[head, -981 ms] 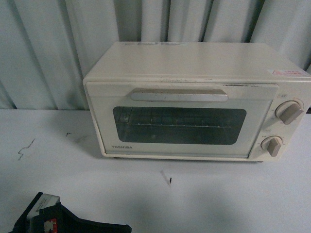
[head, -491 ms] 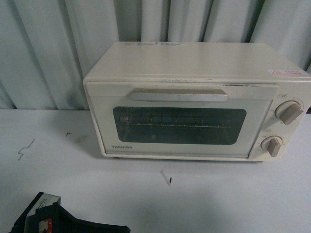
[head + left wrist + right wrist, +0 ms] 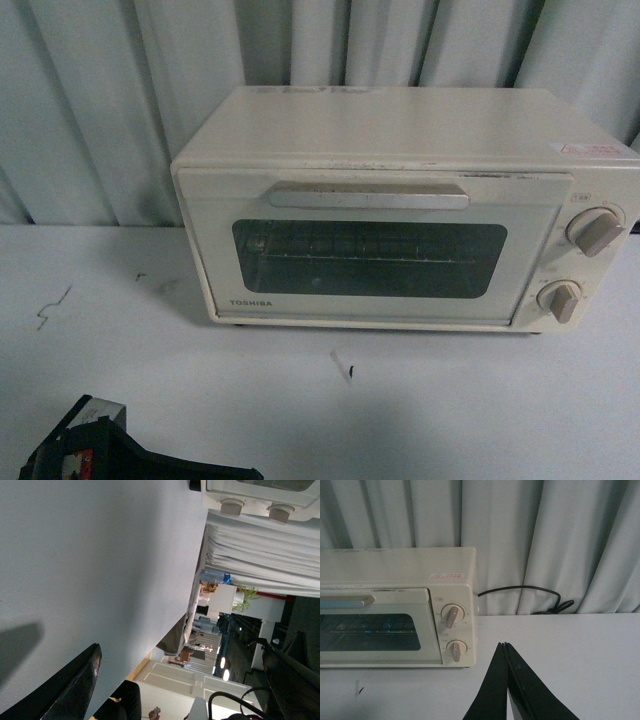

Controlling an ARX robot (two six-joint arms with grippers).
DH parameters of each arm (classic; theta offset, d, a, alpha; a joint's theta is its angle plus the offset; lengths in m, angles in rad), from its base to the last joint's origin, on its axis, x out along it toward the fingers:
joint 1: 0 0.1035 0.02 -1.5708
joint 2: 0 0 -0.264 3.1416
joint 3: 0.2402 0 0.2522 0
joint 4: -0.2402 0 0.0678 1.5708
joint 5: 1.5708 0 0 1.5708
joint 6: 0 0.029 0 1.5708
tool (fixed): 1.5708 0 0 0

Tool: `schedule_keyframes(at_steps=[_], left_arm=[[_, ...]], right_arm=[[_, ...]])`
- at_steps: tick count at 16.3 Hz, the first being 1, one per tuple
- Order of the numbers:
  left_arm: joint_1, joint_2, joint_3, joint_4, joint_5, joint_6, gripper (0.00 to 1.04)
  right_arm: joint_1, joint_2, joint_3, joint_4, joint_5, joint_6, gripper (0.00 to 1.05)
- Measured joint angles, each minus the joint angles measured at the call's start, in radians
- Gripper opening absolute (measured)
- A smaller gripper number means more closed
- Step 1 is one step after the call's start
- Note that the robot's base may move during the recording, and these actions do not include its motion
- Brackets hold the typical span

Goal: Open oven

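Observation:
The cream-white oven [image 3: 400,200] stands at the back of the white table [image 3: 150,370], against the curtain. Its door is closed, and the dark glass window [image 3: 370,258] shows a wire rack inside. The wide silver-grey handle [image 3: 368,196] runs along the top of the door, and two beige knobs [image 3: 597,231] sit on the right side. My left gripper [image 3: 182,680] is open and empty, low over the table well in front of the oven [image 3: 260,495]. My right gripper [image 3: 504,645] is shut on nothing, to the right of and short of the oven [image 3: 395,575].
A black part of my left arm [image 3: 95,455] shows at the bottom left corner of the front view. A black power cable [image 3: 535,597] lies behind the oven on its right. Small dark marks [image 3: 348,372] dot the tabletop.
The black part of my left arm has shifted slightly in the front view. The oven has not moved and its door stays closed.

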Motion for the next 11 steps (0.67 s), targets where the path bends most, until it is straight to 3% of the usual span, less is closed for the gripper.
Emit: schedule_keyframes(at_steps=[7, 11], left_arm=[[0.0, 0.0, 0.0, 0.0, 0.0, 0.0, 0.98], [0.0, 0.0, 0.0, 0.0, 0.0, 0.0, 0.98]], right_arm=[[0.0, 0.0, 0.0, 0.0, 0.0, -0.001, 0.02], [0.0, 0.0, 0.0, 0.0, 0.0, 0.0, 0.45]])
